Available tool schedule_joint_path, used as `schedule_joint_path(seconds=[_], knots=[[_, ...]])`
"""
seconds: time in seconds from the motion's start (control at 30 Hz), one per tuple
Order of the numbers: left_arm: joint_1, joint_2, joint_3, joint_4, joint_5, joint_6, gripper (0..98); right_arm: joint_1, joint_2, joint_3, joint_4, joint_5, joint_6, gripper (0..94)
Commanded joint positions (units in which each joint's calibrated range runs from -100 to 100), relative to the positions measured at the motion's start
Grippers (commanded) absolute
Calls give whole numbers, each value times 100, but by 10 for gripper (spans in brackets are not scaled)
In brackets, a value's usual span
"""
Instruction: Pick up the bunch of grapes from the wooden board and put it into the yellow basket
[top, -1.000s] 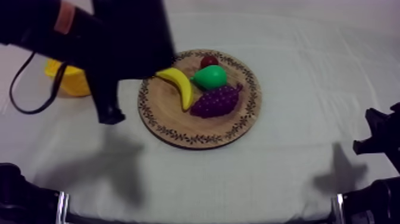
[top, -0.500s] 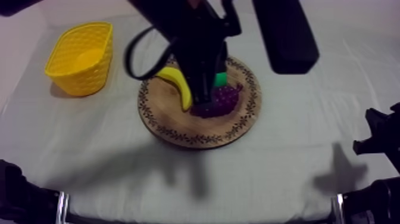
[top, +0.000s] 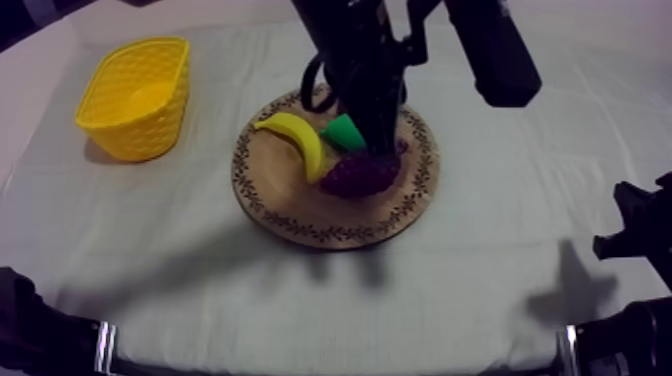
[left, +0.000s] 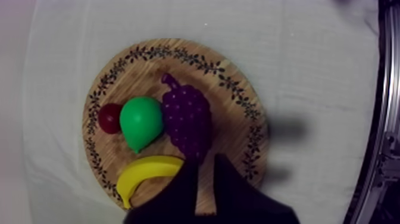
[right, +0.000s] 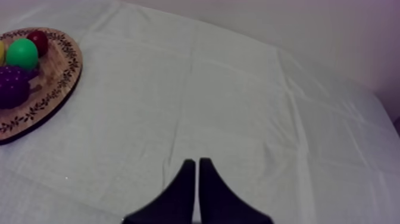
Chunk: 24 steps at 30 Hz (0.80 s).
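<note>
Top view shows the grapes (top: 360, 172) lying on the board (top: 290, 215), a little right of the centre of the frame. The pear (top: 342, 132) is against them on the upper left and the banana (top: 300, 140) is just beside them on the left. The basket (top: 150, 140) is well apart, at the upper left of the frame.

You have three risks here, as I judge them. First, the bunch looks wider than the gap between the fingers. If you go down like this, the fingers may land on top of it and push it over the board. Second, the pear leaves no room on its side. A finger coming down there can knock the pear, or the small red fruit (left: 110, 117) behind it, off the board. Third, the way to the basket is long. A weak pinch on the thin end can let the bunch slip and fall on the cloth.

The left gripper (top: 385, 145) hangs over the upper edge of the grapes. In the left wrist view its fingers stand only a little apart, with bare wood between them. They hold nothing, and the thin end of the bunch is just in front of the tips. The right gripper (right: 195, 164) rests over bare cloth, near the lower right of the top view. Its fingers lie together and are empty.
</note>
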Motion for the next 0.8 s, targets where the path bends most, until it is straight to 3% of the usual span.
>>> schedule_joint_path(seconds=[0.0, 0.43, 0.63, 0.77], knots=[[-30, 26, 11, -5, 3, -14, 252, 1, 0, -4, -2, 0, 1, 3], [-151, 94, 17, -4, 7, -9, 444, 1, 0, -4, -2, 0, 1, 3], [-150, 80, 203, -1, 4, 44, 608, 1, 0, -4, -2, 0, 1, 3], [-152, 37, 374, 27, -21, 47, 791, 1, 0, -4, -2, 0, 1, 3]])
